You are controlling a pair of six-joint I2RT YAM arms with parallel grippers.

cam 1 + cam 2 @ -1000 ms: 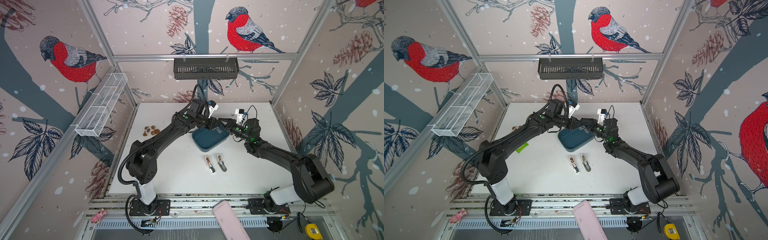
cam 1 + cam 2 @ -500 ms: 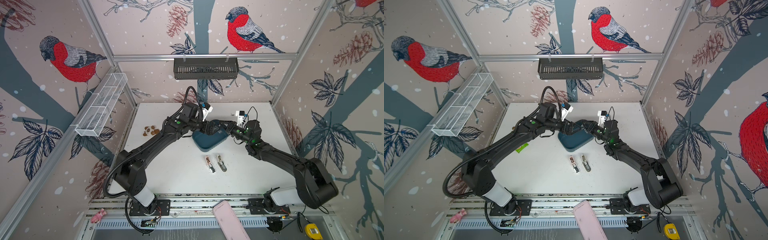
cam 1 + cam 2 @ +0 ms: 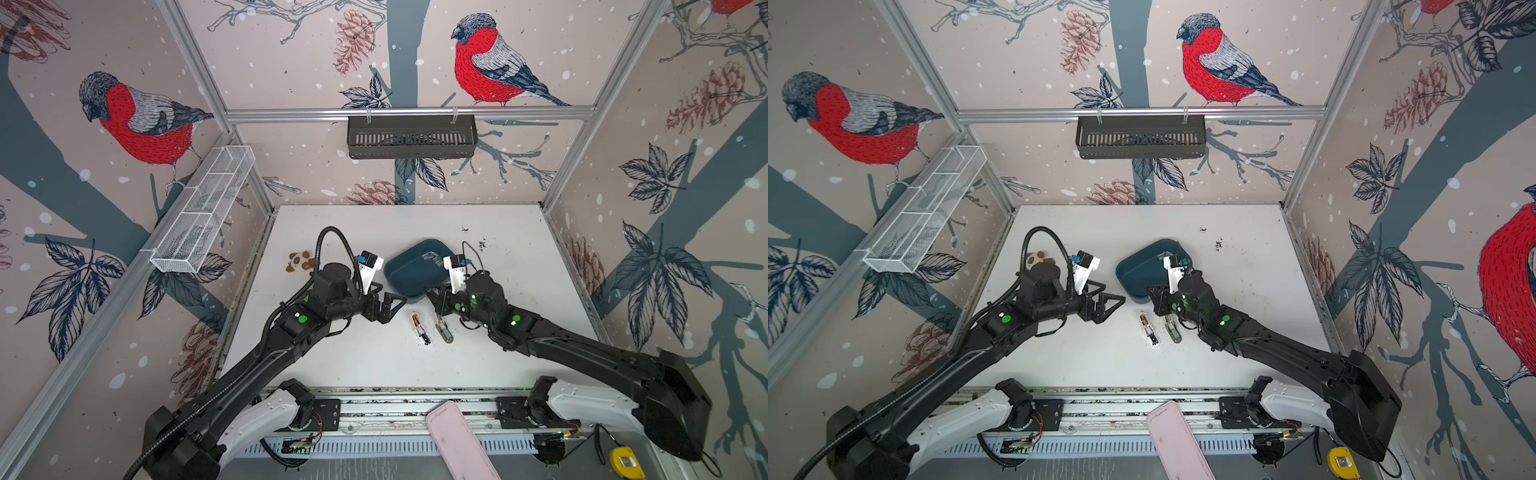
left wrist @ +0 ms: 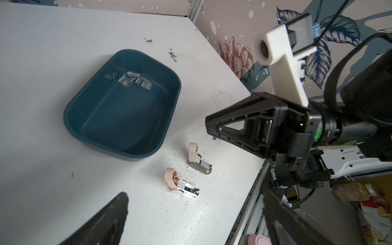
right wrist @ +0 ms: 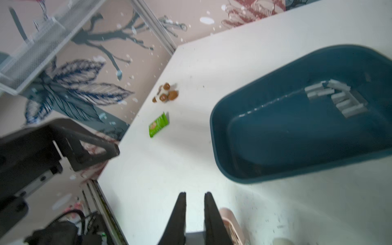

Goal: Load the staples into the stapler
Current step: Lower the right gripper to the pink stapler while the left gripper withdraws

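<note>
Your left gripper (image 3: pixel 390 309) hangs wide, empty; your right gripper (image 5: pixel 194 194) is pinched narrow. Both staplers (image 4: pixel 180 183) lie open, ready for staples (image 4: pixel 135 80) from the tray (image 4: pixel 127 156).

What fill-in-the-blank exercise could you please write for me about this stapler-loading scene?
1. Counting the beige stapler, the staplers lying on the table number ____.
2. The other stapler has a handle coloured ____.
3. The blue tray holds nothing but the ____.
4. The left gripper has its jaws ____.
Missing words: two; pink; staples; open.
</note>
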